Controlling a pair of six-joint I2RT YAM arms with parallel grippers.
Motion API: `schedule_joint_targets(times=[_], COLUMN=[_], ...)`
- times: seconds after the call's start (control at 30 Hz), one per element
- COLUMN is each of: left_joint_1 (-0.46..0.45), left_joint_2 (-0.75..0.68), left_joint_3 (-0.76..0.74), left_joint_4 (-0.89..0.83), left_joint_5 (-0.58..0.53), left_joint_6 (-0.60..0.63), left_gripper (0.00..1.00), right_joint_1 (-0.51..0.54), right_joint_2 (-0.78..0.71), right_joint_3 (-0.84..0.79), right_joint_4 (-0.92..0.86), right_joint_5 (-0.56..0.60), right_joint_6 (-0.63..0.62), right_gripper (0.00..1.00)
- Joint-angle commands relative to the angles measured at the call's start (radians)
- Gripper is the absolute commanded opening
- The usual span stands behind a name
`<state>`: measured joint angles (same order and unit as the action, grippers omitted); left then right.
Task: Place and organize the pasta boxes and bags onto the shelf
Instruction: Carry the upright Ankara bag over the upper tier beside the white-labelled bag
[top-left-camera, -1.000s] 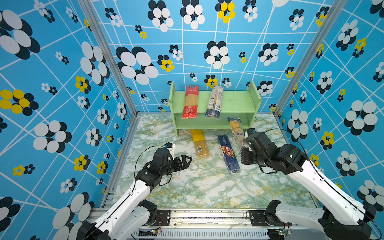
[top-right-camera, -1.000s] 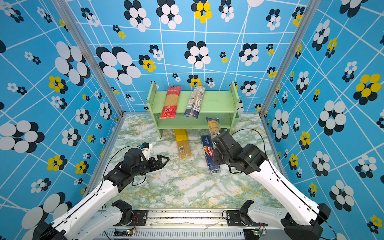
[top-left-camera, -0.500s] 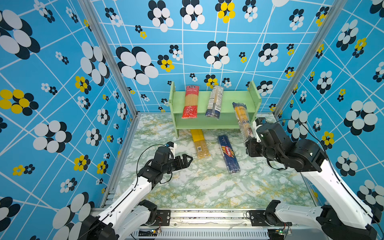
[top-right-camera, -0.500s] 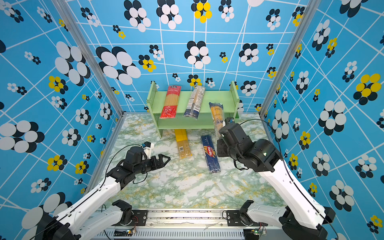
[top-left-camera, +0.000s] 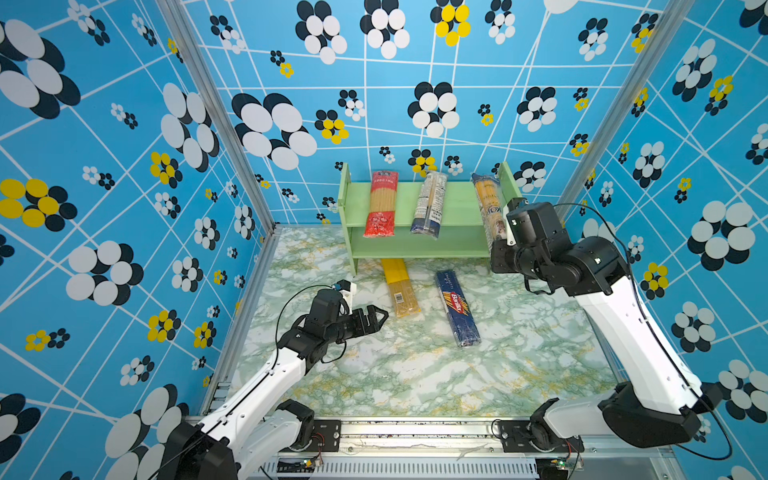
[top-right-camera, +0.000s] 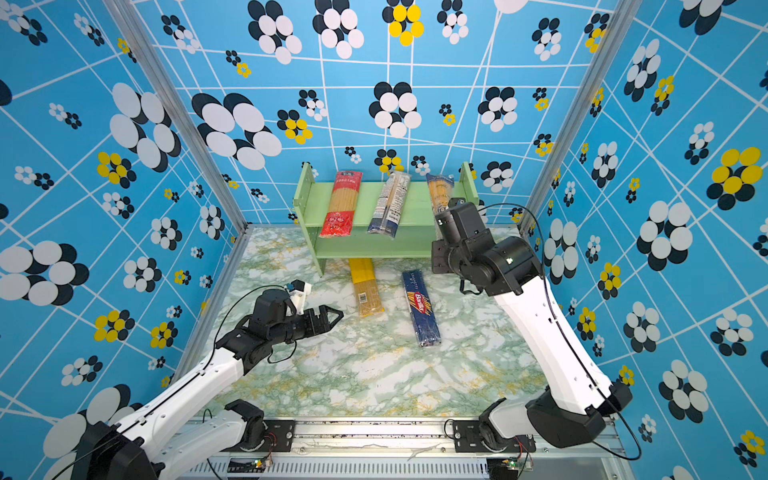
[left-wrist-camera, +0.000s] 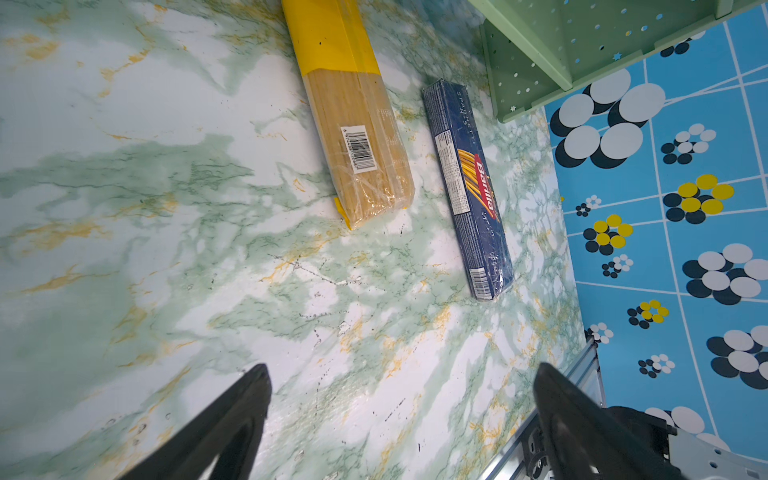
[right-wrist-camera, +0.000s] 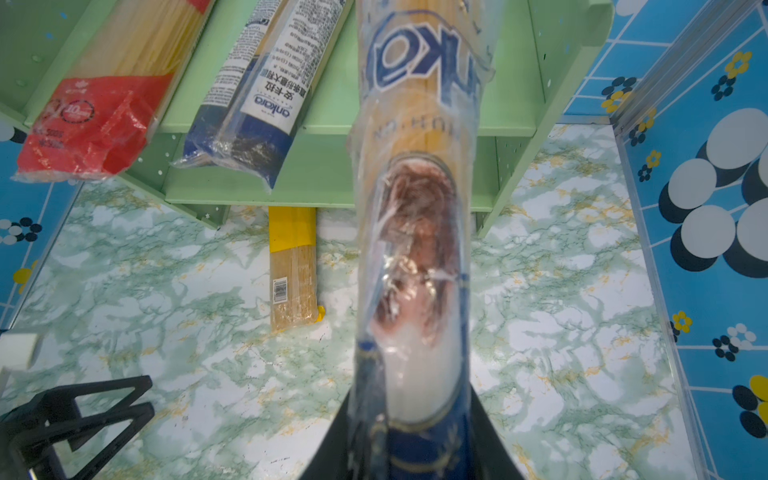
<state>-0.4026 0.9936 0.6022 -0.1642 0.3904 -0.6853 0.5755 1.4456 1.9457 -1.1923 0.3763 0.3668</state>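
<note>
- The right gripper (right-wrist-camera: 411, 440) has its fingers clamped on the near end of a pasta bag (right-wrist-camera: 419, 124), which juts ahead of them over the shelf (top-left-camera: 457, 203), likely for laying flat.
- The left gripper (left-wrist-camera: 401, 374) has its fingers spread and empty; a yellow bag (left-wrist-camera: 357, 137) and a blue box (left-wrist-camera: 469, 187) lie ahead.

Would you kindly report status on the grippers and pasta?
Left gripper open, empty. Right gripper shut on blue-and-yellow clear spaghetti bag, over pale-green shelf top tier. Slot ahead unobstructed.
</note>
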Motion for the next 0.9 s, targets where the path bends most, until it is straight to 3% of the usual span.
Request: schedule_joint_targets(times=[0.0,0.53,0.87], left_joint_1=[0.018,0.062,0.080], left_joint_2=[0.003,-0.014,-0.017], left_joint_3=[0.036,0.035,0.028], left_joint_4=[-0.005,-0.035,-0.041], left_joint_5=[0.012,0.025,0.025], left_joint_6=[0.034,0.047,0.049], left_gripper=[1.00,1.00,1.00], right_joint_1=[-0.017,-0.149,-0.201], right_joint_2=[0.047,0.469,0.594], right_joint_3=[0.107,0.652,0.714], right_joint_4=[0.158,0.051,0.070], right_joint_5=[0.022,-0.053,-0.111], right_joint_6=[-0.060,-0.134,-0.143], right_gripper=[0.00,0.00,0.00])
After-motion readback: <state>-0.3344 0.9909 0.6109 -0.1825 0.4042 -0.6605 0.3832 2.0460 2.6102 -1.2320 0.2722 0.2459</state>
